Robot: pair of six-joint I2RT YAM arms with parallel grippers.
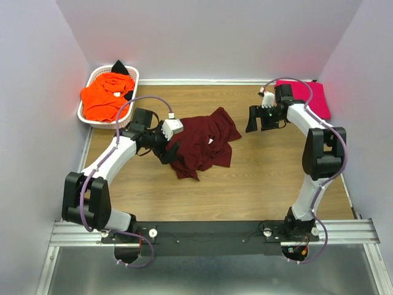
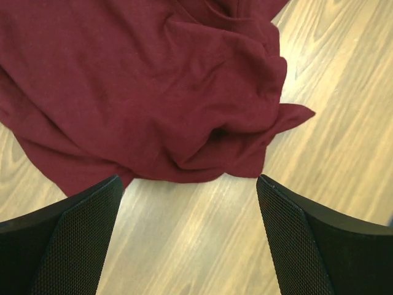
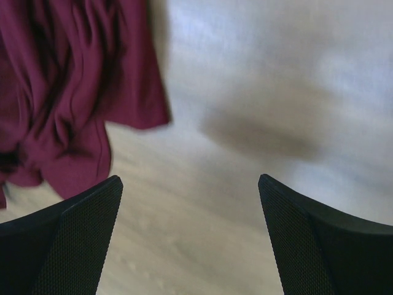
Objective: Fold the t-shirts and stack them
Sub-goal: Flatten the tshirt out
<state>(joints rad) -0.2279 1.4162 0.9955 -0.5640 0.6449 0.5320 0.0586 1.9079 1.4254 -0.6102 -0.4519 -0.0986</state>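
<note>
The dark maroon cloth t-shirt lies crumpled and creased at mid-table. My left gripper stands wide open just beside its left edge, holding nothing. My right gripper, equally spread and empty, hovers near the shirt's right side, apart from it.

light: bright, even | shadows: soft | top, left wrist: sharp | right wrist: blurred, maroon t-shirt smeared

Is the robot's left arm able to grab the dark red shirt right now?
Probably yes. The left gripper is open and sits right at the edge of the dark red shirt, which lies crumpled on the wooden table. Nothing stands between them.
</note>
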